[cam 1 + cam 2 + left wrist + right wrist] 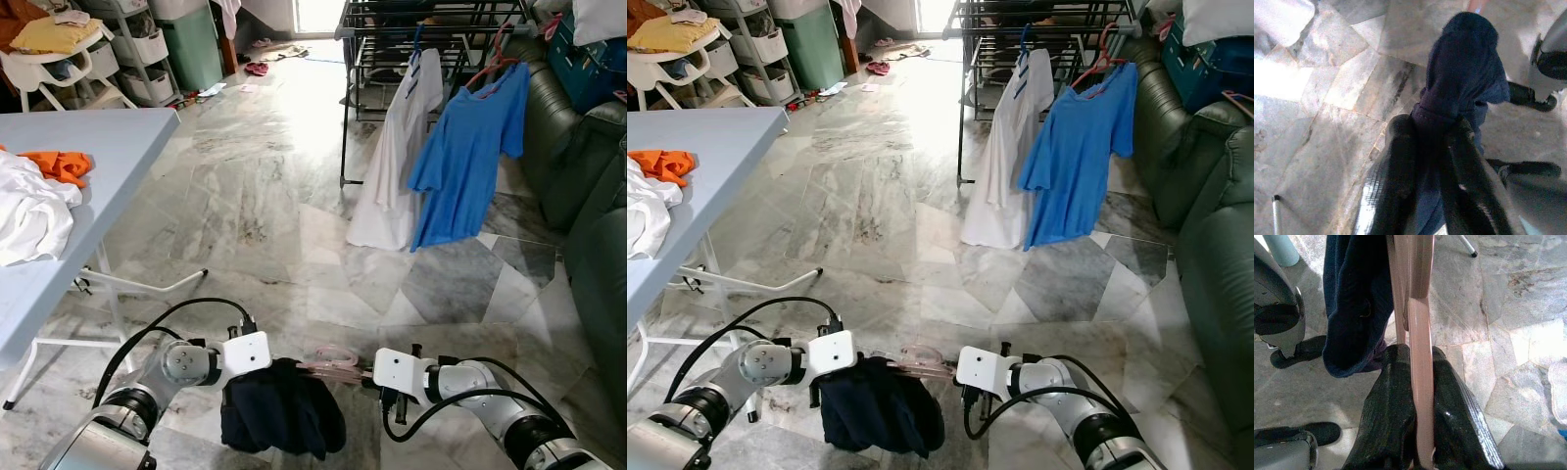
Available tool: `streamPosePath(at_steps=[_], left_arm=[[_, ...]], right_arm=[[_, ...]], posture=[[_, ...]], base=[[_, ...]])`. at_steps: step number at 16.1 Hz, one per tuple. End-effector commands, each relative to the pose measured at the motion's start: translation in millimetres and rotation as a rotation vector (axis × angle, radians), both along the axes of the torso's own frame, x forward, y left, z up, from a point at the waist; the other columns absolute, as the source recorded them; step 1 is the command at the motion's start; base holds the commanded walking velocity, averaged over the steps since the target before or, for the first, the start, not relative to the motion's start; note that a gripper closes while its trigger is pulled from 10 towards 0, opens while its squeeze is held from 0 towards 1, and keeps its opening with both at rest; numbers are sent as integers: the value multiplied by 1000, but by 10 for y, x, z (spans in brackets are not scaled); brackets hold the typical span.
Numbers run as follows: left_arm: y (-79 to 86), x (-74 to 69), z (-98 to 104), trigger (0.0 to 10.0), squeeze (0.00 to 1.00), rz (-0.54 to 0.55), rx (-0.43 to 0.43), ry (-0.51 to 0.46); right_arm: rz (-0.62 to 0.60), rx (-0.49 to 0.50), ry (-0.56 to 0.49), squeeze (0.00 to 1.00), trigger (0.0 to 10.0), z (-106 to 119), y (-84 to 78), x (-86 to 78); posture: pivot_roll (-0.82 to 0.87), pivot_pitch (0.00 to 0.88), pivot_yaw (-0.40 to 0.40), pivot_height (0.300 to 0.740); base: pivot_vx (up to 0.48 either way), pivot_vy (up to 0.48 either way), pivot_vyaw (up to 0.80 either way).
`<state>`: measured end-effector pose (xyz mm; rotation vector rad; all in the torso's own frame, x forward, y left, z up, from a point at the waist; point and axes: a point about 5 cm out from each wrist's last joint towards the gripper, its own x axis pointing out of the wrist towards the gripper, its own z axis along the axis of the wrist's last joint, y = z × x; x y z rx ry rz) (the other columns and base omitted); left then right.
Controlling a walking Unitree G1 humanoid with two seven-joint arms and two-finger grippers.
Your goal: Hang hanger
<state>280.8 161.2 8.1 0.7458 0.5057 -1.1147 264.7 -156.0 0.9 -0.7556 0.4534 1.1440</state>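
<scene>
A dark navy garment [281, 411] hangs low in front of me between both arms, partly over a pink plastic hanger [333, 364]. My left gripper [1432, 147] is shut on the navy cloth, its fingers [1396, 176] pinching a fold. In the right wrist view the right gripper [1419, 377] is shut on the pink hanger [1418, 333], with the garment [1354, 308] draped beside the bar. Ahead stands a black drying rack [392, 39] with a white shirt [397, 157] and a blue T-shirt [468, 147] hung on it.
A light blue table [108, 186] with white and orange clothes [29, 206] stands at my left. A dark green sofa [588, 196] runs along the right. Marble floor [255, 186] lies open between me and the rack. Shelves and boxes [147, 49] line the far left.
</scene>
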Motion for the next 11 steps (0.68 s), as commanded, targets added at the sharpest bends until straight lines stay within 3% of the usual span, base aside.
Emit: streamPosePath(at_steps=[1,6,7,8,9,10,11], left_arm=[[14,35,29,10000,1000,10,4,-6],[4,28,9,10000,1000,-20,49,7],[9,33,8,10000,235,-28,67,0],[13,29,4,10000,235,-28,71,8],[24,21,-6,10000,0,-34,84,17],[28,16,-10,10000,0,-35,87,23],[31,13,-15,0,0,-27,81,32]], right_arm=[[24,39,-52,0,0,92,88,70],[25,41,-53,0,0,96,96,75],[27,43,-52,0,0,91,103,67],[28,44,-51,0,0,90,105,65],[29,45,-50,0,0,86,107,60],[30,45,-49,0,0,85,107,58],[30,44,-48,0,0,84,105,58]], posture=[[-206,0,94,740],[-209,0,97,740],[-209,0,97,740],[-209,0,96,740],[-211,0,97,740],[-211,0,97,740],[-213,0,98,740]], base=[[0,0,0],[0,0,0],[0,0,0],[0,0,0],[0,0,0],[0,0,0],[0,0,0]])
